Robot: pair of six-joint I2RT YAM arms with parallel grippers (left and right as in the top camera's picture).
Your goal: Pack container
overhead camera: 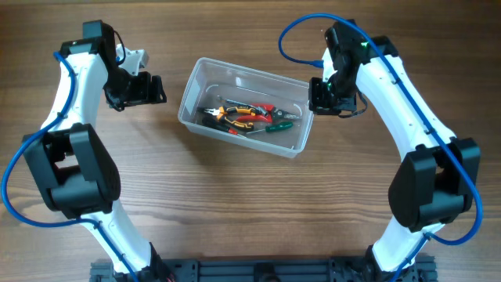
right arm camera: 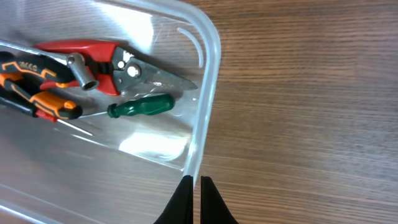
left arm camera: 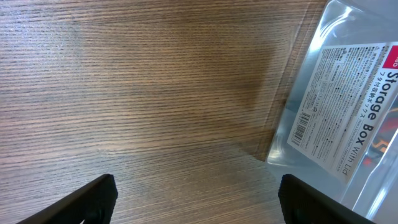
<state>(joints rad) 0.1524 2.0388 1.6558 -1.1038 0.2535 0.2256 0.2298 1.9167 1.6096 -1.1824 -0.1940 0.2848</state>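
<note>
The clear plastic container [overhead camera: 190,86] stands at the table's middle. Inside lie orange-and-black pliers [overhead camera: 231,116], red-handled snips [overhead camera: 262,110] and a green-handled screwdriver [overhead camera: 277,127]. My right gripper [overhead camera: 317,95] is at the container's right end. In the right wrist view its fingers [right arm camera: 196,183] are shut on the container's rim [right arm camera: 209,87], with the snips [right arm camera: 118,59] and the screwdriver [right arm camera: 140,106] inside. My left gripper [overhead camera: 145,90] is open and empty, left of the container. In the left wrist view its fingers [left arm camera: 198,186] hang over bare wood beside the container's labelled wall [left arm camera: 339,112].
The wooden table [overhead camera: 250,211] extends in front of the container. Both arm bases stand at the front edge, left [overhead camera: 74,172] and right [overhead camera: 434,188]. A blue cable [overhead camera: 301,31] loops above the right wrist.
</note>
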